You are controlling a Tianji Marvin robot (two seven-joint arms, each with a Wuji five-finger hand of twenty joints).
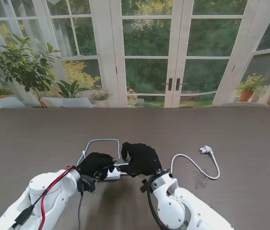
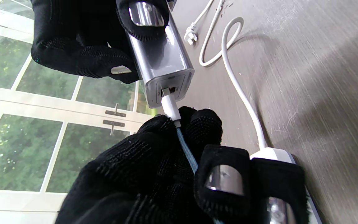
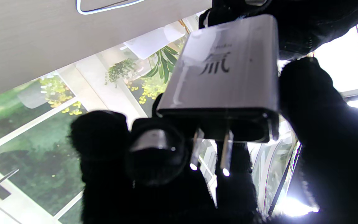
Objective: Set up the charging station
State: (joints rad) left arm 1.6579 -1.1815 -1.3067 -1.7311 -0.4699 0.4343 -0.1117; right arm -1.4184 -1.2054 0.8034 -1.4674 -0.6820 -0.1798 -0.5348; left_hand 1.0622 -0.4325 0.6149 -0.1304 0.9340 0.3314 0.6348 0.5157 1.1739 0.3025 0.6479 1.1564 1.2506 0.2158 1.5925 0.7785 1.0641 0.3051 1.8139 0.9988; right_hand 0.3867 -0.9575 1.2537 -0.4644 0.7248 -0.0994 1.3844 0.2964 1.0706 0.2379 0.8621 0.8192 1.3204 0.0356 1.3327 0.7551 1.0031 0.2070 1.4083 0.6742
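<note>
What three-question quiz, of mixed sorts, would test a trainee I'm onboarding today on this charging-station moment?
1. True or false: the charger brick lies flat on the table, untouched.
2. Multiple choice: the left hand pinches which item? A) the white plug on the table B) the braided cable's connector C) a potted plant
3. Fill in: the brick's two metal prongs point toward the ____ wrist camera.

Key:
1. False. The right hand holds it up off the table.
2. B. The connector sits at the brick's port; whether it is fully seated cannot be told.
3. Right.

The white power cord lies loose on the table, to the right of both hands.
</note>
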